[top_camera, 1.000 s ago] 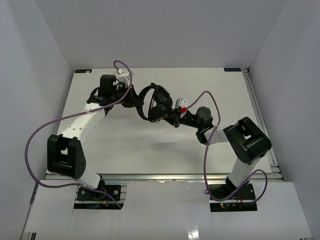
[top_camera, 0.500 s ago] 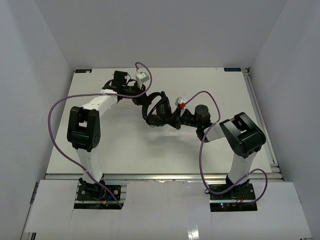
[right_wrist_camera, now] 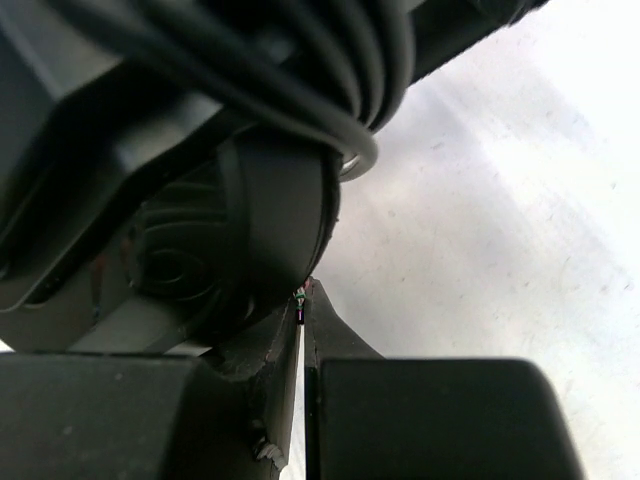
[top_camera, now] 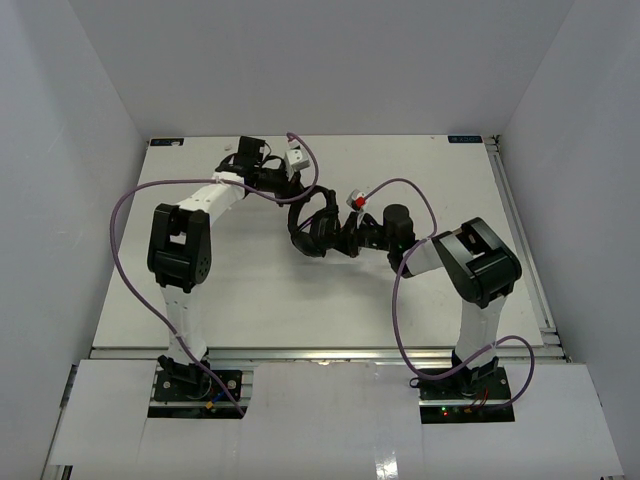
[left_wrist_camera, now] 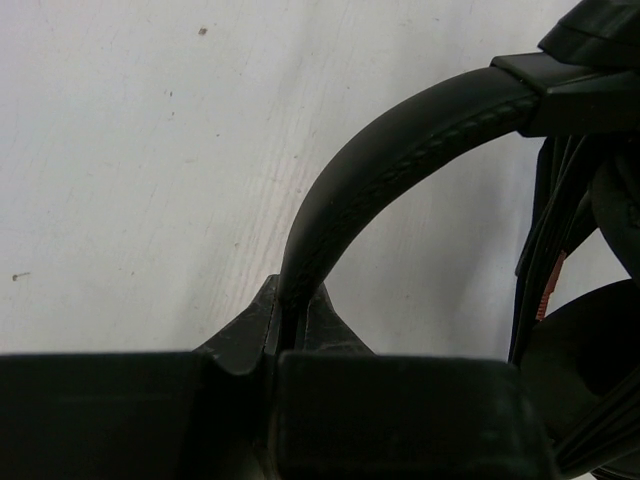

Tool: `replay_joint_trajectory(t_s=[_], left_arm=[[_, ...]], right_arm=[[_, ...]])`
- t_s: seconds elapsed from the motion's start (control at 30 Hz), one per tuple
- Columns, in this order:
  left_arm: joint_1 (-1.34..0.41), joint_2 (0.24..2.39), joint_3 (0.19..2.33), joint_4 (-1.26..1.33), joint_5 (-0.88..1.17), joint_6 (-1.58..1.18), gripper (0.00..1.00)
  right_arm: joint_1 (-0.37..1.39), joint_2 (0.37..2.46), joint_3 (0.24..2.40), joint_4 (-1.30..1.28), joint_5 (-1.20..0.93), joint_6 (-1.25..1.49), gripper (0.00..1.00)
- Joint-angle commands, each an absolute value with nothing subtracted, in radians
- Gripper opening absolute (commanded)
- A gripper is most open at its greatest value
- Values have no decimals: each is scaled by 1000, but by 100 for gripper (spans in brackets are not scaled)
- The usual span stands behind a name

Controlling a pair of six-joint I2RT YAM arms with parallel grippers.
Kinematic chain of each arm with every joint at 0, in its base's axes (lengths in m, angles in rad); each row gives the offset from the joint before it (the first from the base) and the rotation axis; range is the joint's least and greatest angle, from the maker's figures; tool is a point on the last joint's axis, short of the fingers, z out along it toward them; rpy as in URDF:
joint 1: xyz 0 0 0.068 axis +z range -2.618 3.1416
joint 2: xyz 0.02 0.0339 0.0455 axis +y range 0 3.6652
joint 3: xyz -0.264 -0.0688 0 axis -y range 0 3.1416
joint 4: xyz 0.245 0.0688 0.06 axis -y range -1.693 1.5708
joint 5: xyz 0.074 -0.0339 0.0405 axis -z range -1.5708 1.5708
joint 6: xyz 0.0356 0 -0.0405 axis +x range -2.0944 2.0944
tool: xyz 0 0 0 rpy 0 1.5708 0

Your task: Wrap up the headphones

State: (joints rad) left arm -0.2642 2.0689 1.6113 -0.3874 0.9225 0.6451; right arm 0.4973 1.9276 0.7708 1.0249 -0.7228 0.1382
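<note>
The black headphones (top_camera: 316, 222) hang just above the white table (top_camera: 250, 290), held between both arms near its middle. My left gripper (top_camera: 293, 194) is shut on the curved headband (left_wrist_camera: 400, 150), which runs down into the jaws of the left gripper (left_wrist_camera: 287, 318). From the right, my right gripper (top_camera: 340, 240) reaches the lower earcup. In the right wrist view the right gripper (right_wrist_camera: 304, 298) is shut on the thin plug end of the cable, right under a round earcup (right_wrist_camera: 240, 240). Several turns of dark cable (right_wrist_camera: 330, 80) lie across the headphones above it.
Thick purple robot cables (top_camera: 118, 230) (top_camera: 398, 290) loop beside the left arm and the right arm. A metal rail (top_camera: 520, 240) runs along the table's right edge. White walls close in the left, back and right sides.
The left arm has folded up and swung its gripper rightward with the headband. The headphones have turned and shifted slightly. The right gripper has moved a little lower and stayed shut.
</note>
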Motion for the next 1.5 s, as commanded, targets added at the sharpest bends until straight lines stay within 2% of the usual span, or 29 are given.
replay_joint_trajectory(t_s=[0.0, 0.23, 0.5, 0.53, 0.63, 0.67, 0.77, 0.8, 0.9, 1.07, 1.3, 1.43, 1.47], left_arm=[[-261, 2083, 1637, -432, 856, 828, 0], [-262, 2120, 1608, -432, 767, 915, 0], [-262, 2151, 1526, -360, 774, 923, 2], [-262, 2149, 1515, -356, 788, 925, 11], [-265, 2146, 1486, -337, 811, 917, 46], [-265, 2150, 1480, -325, 808, 913, 51], [-267, 2166, 1466, -308, 750, 907, 53], [-270, 2169, 1459, -307, 733, 908, 57], [-273, 2162, 1430, -272, 699, 897, 78], [-273, 2133, 1403, -195, 686, 863, 98], [-270, 2100, 1407, -103, 615, 754, 98], [-251, 2084, 1448, -67, 607, 624, 98], [-244, 2078, 1468, -67, 622, 577, 98]], right_arm=[[476, 1945, 811, 1091, -682, 266, 8], [477, 2012, 809, 1170, -634, 427, 8], [477, 2036, 794, 1195, -574, 483, 8], [477, 2038, 794, 1196, -565, 482, 8], [477, 2057, 806, 1194, -556, 484, 8], [477, 2062, 808, 1193, -554, 486, 8], [476, 2072, 804, 1193, -536, 507, 8], [476, 2072, 802, 1194, -536, 509, 8], [474, 2074, 802, 1193, -537, 502, 8], [472, 2076, 798, 1190, -539, 493, 8], [459, 2039, 773, 1170, -524, 484, 10], [446, 1991, 747, 1144, -511, 480, 20], [443, 1973, 736, 1124, -502, 478, 26]])
